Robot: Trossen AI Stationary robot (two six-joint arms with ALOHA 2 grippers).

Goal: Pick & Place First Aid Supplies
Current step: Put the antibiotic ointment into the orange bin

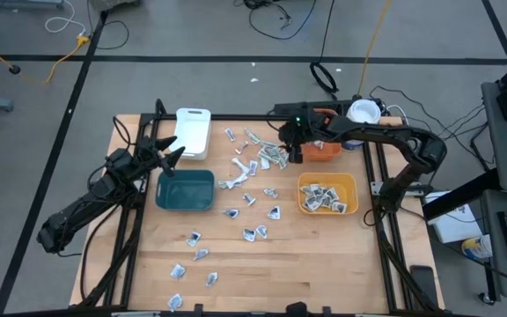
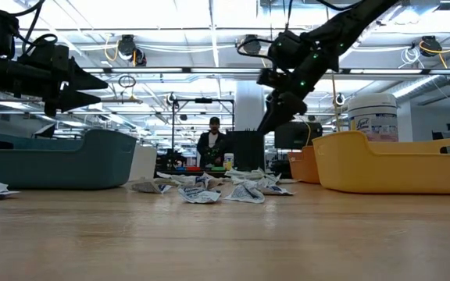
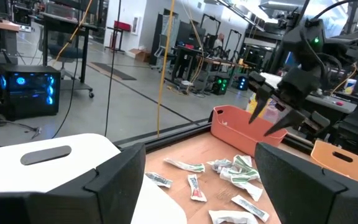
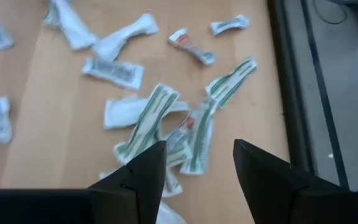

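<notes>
Green-striped wrapped strips [image 4: 151,118] lie heaped on the wood at the far middle of the table [image 1: 306,264], and the right gripper [image 1: 295,155] hangs just above them, fingers apart and empty — placed, I judge, to drop onto one. Some packets already fill the yellow bin [image 1: 352,187] at right; the left gripper [image 1: 172,157] waits spread wide by the white bin.

Print on the packets [image 1: 267,157] too small to read; the white bin [image 3: 55,163] is cut off by the left wrist view's edge
</notes>
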